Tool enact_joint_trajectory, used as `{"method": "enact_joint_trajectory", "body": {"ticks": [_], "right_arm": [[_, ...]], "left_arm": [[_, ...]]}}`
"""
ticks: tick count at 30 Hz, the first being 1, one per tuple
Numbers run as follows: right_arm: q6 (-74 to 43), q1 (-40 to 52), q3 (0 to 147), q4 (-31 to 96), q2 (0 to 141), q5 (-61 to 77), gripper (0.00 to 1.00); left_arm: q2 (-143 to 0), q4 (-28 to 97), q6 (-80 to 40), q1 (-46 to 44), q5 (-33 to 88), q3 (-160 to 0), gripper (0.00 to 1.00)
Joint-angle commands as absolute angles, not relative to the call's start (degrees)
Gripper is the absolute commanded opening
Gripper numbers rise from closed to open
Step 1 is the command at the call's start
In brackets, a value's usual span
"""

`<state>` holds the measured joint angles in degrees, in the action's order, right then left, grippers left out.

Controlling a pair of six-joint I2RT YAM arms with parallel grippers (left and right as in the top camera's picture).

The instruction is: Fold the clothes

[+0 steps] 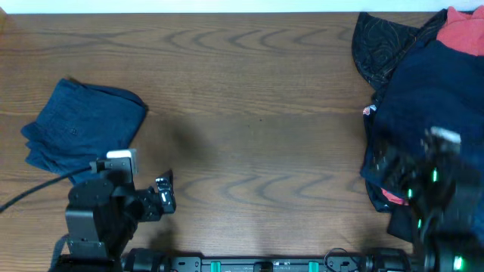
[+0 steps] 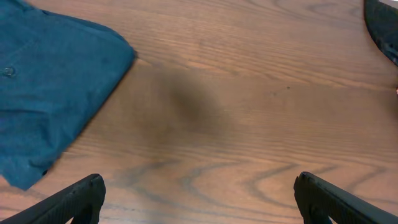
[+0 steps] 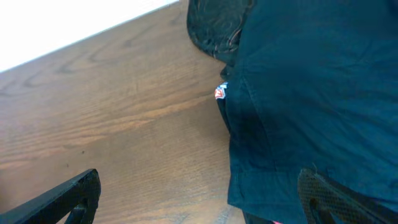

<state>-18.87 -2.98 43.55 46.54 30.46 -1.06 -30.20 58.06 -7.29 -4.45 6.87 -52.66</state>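
My left arm is boxy black, with a silver block at the wrist and a black cable. My right arm is blurred, black, with green lights. My fingers are matte black.

Robot lab bench: wood-grain table, left arm, right arm.

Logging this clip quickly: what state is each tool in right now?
Left tool: open, holding nothing.
Right tool: open, holding nothing, at the edge of the navy garment.
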Motion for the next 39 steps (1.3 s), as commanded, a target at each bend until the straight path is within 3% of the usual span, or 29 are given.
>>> {"method": "enact_joint_trajectory", "body": {"ticks": [1, 10, 34, 39], "right_arm": [[-19.9, -1.9, 39.7, 48.3, 24.5, -3.4, 0.99], [-19.9, -1.9, 38.9, 65.3, 20.6, -3.4, 0.99], [-20.1, -1.8, 38.3, 64.8, 15.9, -5.2, 0.99], [-12.9, -1.8, 34.4, 55.9, 11.1, -3.5, 0.99]], "left_arm": [[-30.0, 57.8, -7.6, -4.5, 5.5, -52.0, 0.98], [-30.2, 57.8, -7.6, -4.5, 5.5, -52.0, 0.98], [-30.2, 57.8, -7.6, -4.5, 5.5, -52.0, 0.98], [-30.2, 57.8, -7.6, -4.5, 5.5, -52.0, 0.98]]}}
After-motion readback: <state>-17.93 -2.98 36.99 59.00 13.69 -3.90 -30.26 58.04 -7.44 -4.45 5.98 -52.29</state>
